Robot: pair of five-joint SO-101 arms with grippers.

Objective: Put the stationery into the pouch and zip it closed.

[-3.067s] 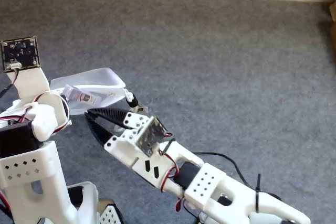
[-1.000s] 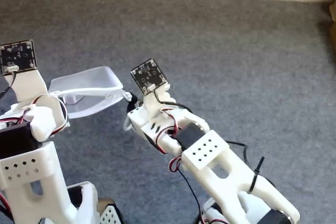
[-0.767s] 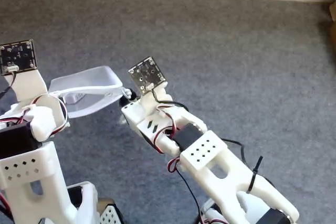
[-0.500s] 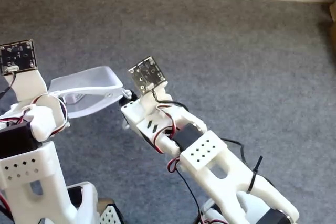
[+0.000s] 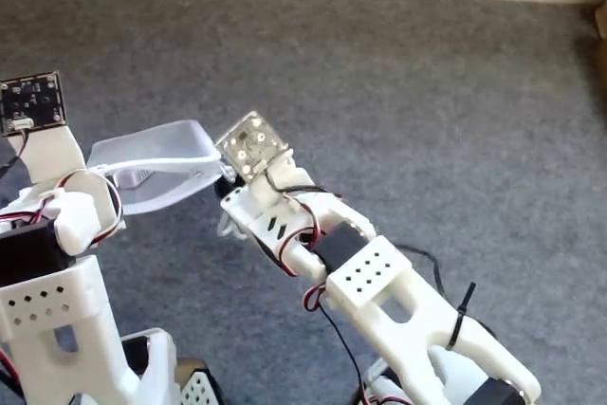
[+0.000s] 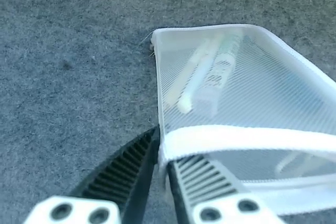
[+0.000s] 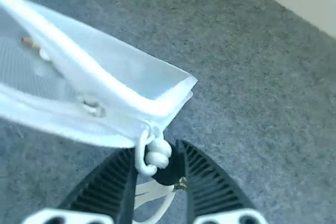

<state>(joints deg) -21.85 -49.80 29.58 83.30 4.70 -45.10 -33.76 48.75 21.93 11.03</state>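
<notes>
Over grey carpet [image 5: 427,92], left fingers [image 6: 123,174] clamp the pouch [image 6: 252,93], right fingers [image 7: 207,179] its zipper pull [image 7: 157,163]; left wrist view shows pens [image 6: 194,77] inside.

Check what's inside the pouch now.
Through the mesh of the pouch: a white stick and a printed tube, side by side. The zipper band covers whatever lies near the opening.
</notes>
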